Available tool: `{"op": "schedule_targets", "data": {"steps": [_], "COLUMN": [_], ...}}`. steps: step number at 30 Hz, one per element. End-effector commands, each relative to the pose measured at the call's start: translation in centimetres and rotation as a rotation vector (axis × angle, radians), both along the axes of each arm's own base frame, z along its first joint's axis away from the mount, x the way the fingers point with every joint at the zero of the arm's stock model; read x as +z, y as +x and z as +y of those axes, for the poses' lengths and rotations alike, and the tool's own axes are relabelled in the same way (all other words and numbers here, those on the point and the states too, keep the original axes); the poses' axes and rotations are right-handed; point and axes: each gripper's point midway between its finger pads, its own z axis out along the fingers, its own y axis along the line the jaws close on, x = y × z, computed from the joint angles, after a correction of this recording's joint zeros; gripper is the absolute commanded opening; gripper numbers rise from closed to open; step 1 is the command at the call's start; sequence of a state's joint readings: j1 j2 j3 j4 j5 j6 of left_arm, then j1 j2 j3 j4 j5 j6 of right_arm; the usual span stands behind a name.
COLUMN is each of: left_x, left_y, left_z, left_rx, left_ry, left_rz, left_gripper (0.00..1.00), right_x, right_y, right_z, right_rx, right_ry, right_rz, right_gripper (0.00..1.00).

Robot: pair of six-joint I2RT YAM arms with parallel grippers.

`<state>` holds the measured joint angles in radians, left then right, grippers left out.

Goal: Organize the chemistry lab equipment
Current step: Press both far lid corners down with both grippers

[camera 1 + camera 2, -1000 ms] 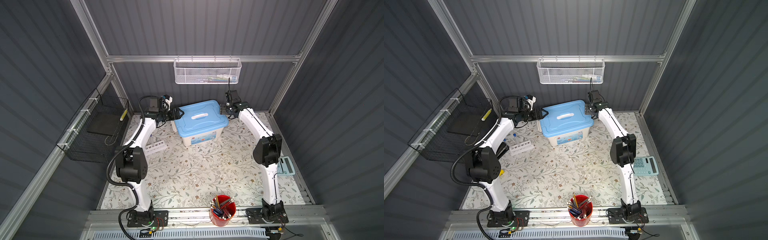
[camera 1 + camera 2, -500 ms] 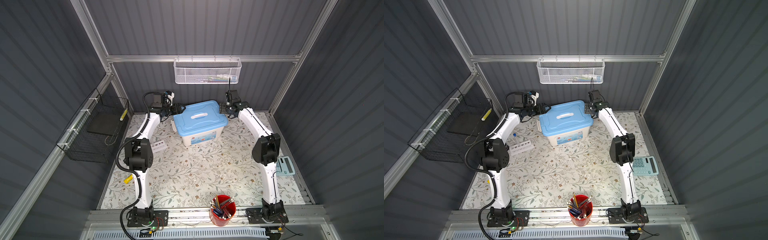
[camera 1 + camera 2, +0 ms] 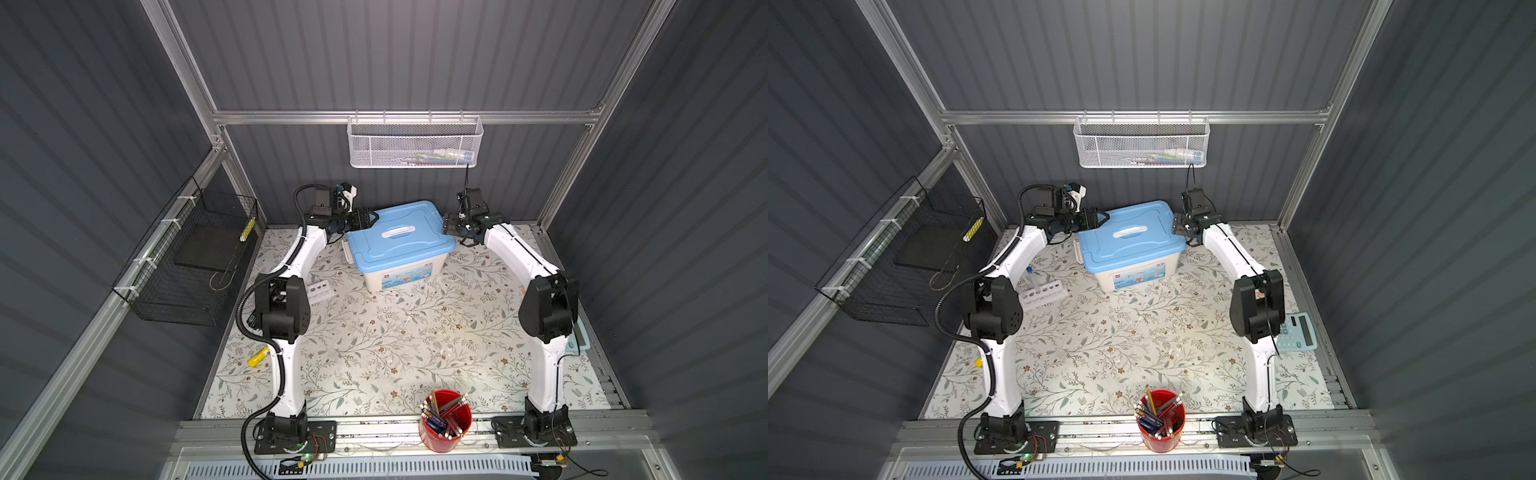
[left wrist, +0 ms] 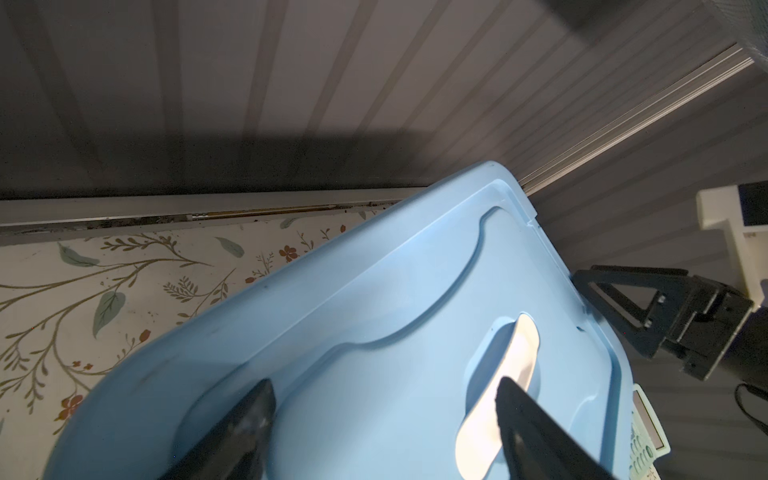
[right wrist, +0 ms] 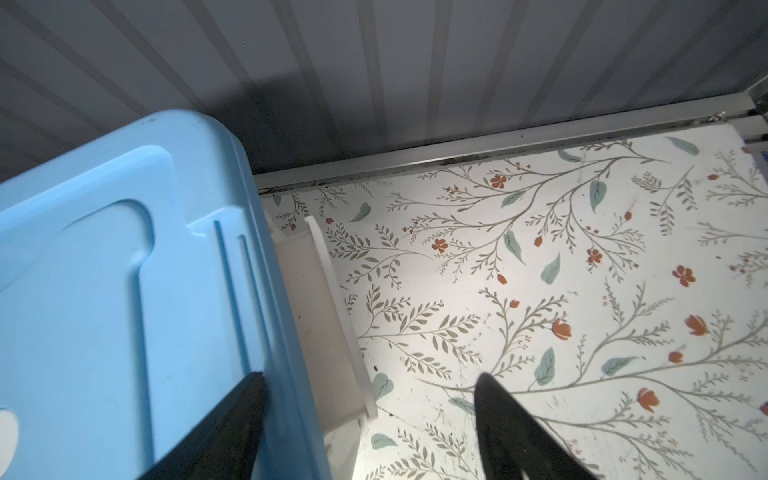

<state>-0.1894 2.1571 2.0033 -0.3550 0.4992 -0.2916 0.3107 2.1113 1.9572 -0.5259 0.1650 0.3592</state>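
From where I stand, both arms reach to the back of the floral mat (image 3: 374, 353), one at each end of the storage box (image 3: 409, 274). The left gripper (image 4: 384, 384) hangs over the blue lid (image 4: 374, 291) with its jaws spread wide and nothing between them. One finger (image 4: 523, 415) is right by the white handle (image 4: 519, 357), though I cannot tell whether it touches. The right gripper (image 5: 370, 376) is likewise released and empty (one finger above the lid's edge, its partner above bare mat), straddling the white side latch (image 5: 320, 299). In both top views the lid sits on the box, between the two grippers.

The glassware is elsewhere. A blue-capped tube (image 3: 1030, 275) stands at the end of the white rack (image 3: 1046, 291) on the mat, beside the left arm's elbow and well apart from the left gripper, toward the front. A few slim clear pieces (image 3: 449, 156), one blue-ended, lie in the mesh basket (image 3: 374, 145) on the back wall, above the right gripper and well clear of it.
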Motion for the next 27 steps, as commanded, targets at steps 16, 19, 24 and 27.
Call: {"op": "schedule_targets", "data": {"steps": [16,19,24,27], "left_x": [-1.4,-1.3,-1.5,-1.4], "left_y": [-1.9,-2.1,-2.3,-2.3], "left_z": [-2.1,-2.3,-2.3,-2.2], "left_rx": [-0.075,-0.090,-0.096,-0.097], "left_ry": [0.004,0.001,0.024,0.031], "left_rz": [0.028,0.023,0.022,0.021], "left_gripper": [0.84,0.84,0.84,0.83], "right_x": [3.3,2.7,0.6,0.3], "right_y": [-3.0,-2.1,-0.5,-0.1], "right_z": [2.2,2.2,2.6,3.5], "right_rx": [0.149,0.177,0.228,0.266], "right_ry": [0.385,0.435,0.458,0.482], "right_rz": [0.023,0.034,0.087,0.095], "right_gripper": [0.84,0.86,0.88,0.88]}}
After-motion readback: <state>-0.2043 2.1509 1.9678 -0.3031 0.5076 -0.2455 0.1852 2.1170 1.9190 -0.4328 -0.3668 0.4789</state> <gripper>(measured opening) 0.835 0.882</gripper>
